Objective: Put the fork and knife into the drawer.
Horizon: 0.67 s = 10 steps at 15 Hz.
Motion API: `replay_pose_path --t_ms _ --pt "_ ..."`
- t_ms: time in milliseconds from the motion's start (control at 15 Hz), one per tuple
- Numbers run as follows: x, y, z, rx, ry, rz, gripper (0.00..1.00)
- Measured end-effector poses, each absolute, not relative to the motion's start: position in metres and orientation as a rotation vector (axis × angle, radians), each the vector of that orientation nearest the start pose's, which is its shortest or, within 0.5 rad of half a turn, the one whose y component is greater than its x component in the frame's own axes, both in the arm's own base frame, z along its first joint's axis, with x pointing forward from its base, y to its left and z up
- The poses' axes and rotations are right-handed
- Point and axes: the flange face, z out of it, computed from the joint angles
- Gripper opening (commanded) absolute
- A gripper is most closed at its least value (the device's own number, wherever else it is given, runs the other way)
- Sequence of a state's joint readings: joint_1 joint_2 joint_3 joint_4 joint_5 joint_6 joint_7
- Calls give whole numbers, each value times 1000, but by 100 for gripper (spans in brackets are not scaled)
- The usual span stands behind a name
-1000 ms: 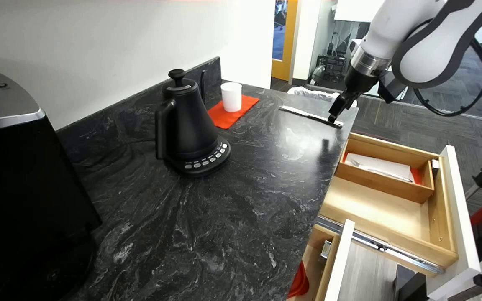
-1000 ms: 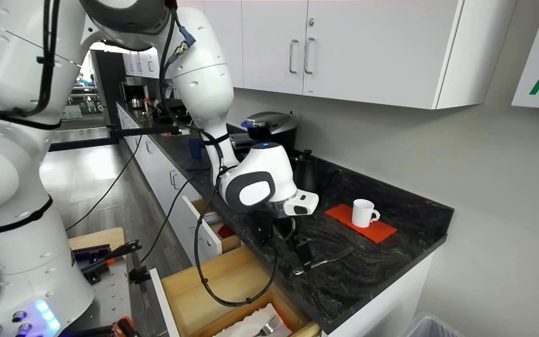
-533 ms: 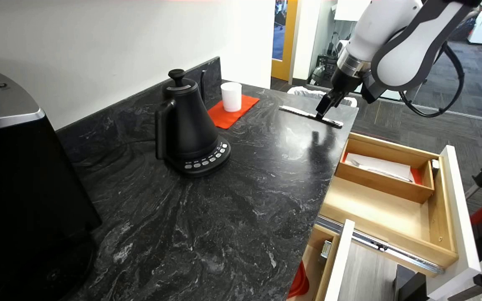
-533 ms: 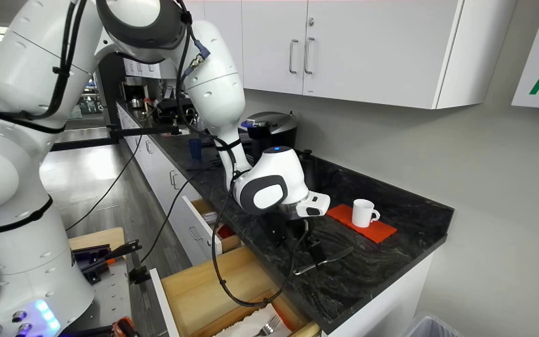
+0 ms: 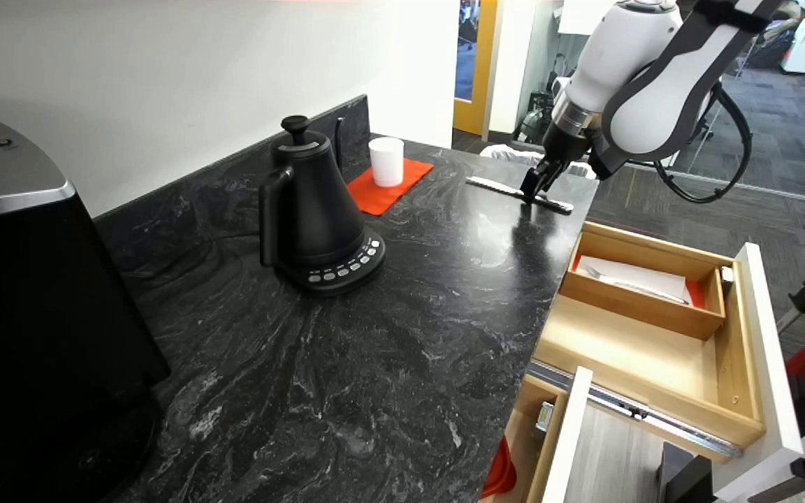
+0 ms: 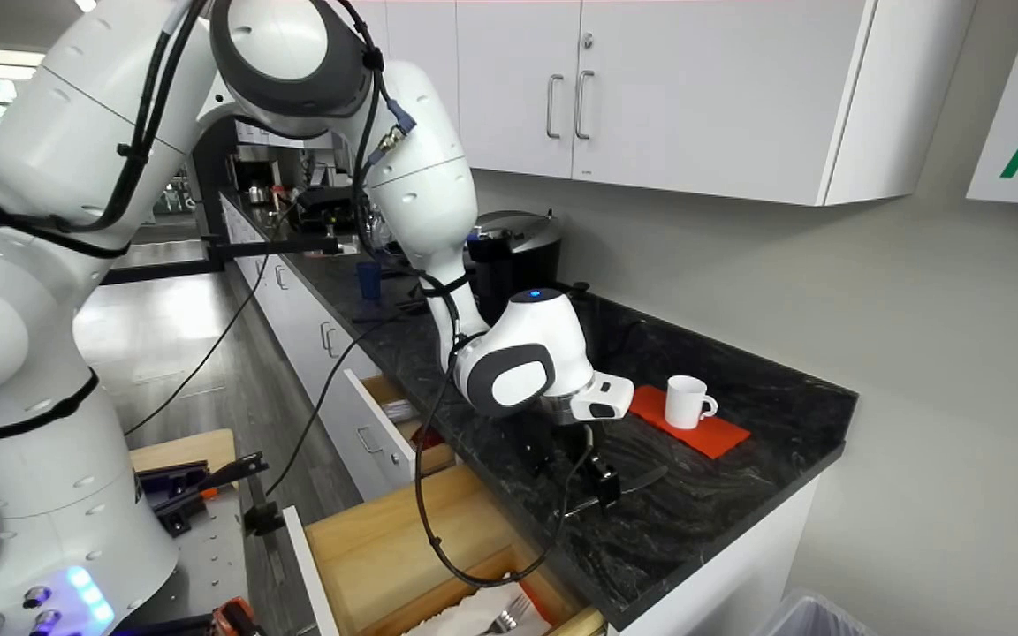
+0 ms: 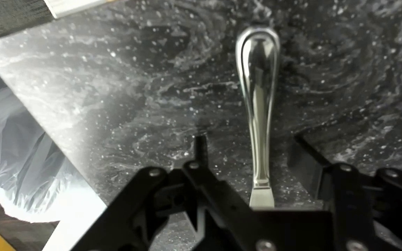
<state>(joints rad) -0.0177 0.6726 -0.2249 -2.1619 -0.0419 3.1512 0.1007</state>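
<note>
The silver knife [image 7: 259, 104] lies on the dark countertop; it also shows in both exterior views [image 5: 492, 186] [image 6: 647, 479]. My gripper [image 7: 248, 139] is open, with one finger on each side of the knife handle and a gap on both sides. In both exterior views the gripper [image 5: 530, 197] [image 6: 608, 496] is low over the knife; whether the fingertips touch the counter I cannot tell. The knife's blade is hidden under the gripper in the wrist view. The open drawer [image 5: 626, 335] [image 6: 403, 534] holds the fork [image 5: 636, 285] [image 6: 507, 616], which lies on a white napkin in a smaller wooden compartment.
A black kettle [image 5: 315, 202] stands on the counter. A white mug [image 5: 386, 162] [image 6: 687, 402] sits on a red napkin [image 5: 418, 173] [image 6: 712, 437]. A second drawer [image 5: 563, 447] is partly open. A lined bin [image 7: 23, 146] is beyond the counter's end.
My gripper has lowered toward the counter and moved along the knife, away from the drawer side. The knife, fork and drawer have not moved.
</note>
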Motion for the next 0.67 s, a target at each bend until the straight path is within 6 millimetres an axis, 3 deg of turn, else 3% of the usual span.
replay_pose_path --t_ms 200,333,667 --pt "560 -142 123 -3233 395 -529 11" --pt "559 -146 123 -3231 413 -529 5" --pt "558 -155 127 -3217 481 -488 8"
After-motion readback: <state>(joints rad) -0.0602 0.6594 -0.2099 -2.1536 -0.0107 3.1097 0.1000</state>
